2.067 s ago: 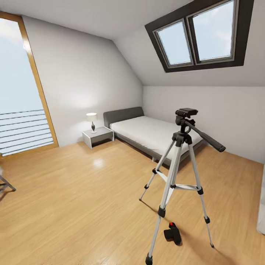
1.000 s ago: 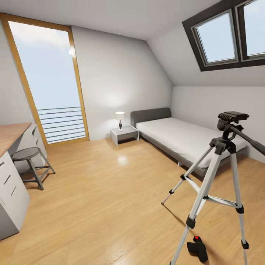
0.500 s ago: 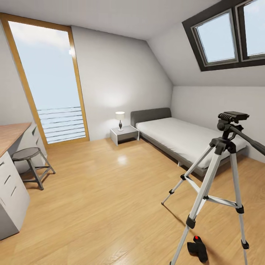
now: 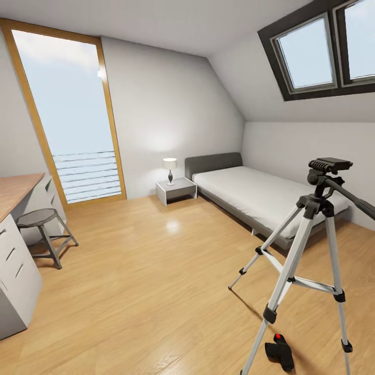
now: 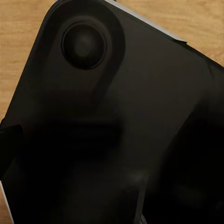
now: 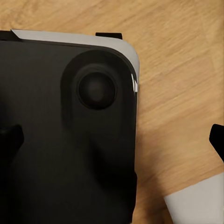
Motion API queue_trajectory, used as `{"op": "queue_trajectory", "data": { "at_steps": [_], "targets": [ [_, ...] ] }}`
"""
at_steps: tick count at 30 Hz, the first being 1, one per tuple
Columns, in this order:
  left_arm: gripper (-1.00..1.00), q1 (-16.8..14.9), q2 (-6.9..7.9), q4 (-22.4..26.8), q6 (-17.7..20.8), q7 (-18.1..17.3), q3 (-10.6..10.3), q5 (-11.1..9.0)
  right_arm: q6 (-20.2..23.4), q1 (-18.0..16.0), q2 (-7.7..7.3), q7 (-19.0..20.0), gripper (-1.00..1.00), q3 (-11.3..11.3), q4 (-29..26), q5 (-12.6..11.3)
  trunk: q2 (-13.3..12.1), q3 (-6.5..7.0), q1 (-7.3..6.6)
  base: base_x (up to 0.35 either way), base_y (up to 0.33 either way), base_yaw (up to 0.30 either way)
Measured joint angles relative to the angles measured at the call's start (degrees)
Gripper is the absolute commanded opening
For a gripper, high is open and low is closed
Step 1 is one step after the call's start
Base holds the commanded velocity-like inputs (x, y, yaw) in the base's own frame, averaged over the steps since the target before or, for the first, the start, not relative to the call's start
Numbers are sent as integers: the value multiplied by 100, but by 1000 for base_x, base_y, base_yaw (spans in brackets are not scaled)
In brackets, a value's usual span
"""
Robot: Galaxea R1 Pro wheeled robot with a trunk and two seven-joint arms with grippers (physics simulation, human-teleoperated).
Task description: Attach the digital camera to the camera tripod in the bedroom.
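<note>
Your camera lies on the wood floor, a small black body with a red button on top, down between the feet of the tripod. It sits just beside the tripod's nearest leg, which runs off the lower edge of the head view. The tripod stands upright on its three silver legs, its black head bare on top, the long handle sloping away toward the right.

Behind the tripod you have the bed, grey-framed with a white mattress, set under the sloped ceiling and the dark-framed skylight. At the bed's head end stands a small nightstand with a lit lamp on it. A tall wood-framed window takes up the far wall to the left. At the left edge are a wood-topped table with white drawers and a round stool beside it.

Both wrist views show dark robot parts over the floor; whether either arm's fingers are spread or pressed together, you cannot tell.
</note>
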State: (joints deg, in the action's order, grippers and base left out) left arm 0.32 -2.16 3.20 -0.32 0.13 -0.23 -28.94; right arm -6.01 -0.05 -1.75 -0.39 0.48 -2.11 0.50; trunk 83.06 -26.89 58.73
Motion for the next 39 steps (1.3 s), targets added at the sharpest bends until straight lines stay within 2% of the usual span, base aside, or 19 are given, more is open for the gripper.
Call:
{"op": "queue_trajectory", "data": {
  "at_steps": [11,22,39],
  "targets": [
    [100,0,-10,3,0,-5,-10,9,-8,-1,0,-1,100,4,0,4,0,0,0,0,-4,0],
    [100,0,-12,3,-3,-5,-30,64,-15,-1,0,-8,100,2,0,5,0,0,0,0,-226,0],
    [100,0,-12,3,-1,-5,-20,42,-24,1,0,-9,100,0,0,6,0,0,0,0,-69,0]
  ]
}}
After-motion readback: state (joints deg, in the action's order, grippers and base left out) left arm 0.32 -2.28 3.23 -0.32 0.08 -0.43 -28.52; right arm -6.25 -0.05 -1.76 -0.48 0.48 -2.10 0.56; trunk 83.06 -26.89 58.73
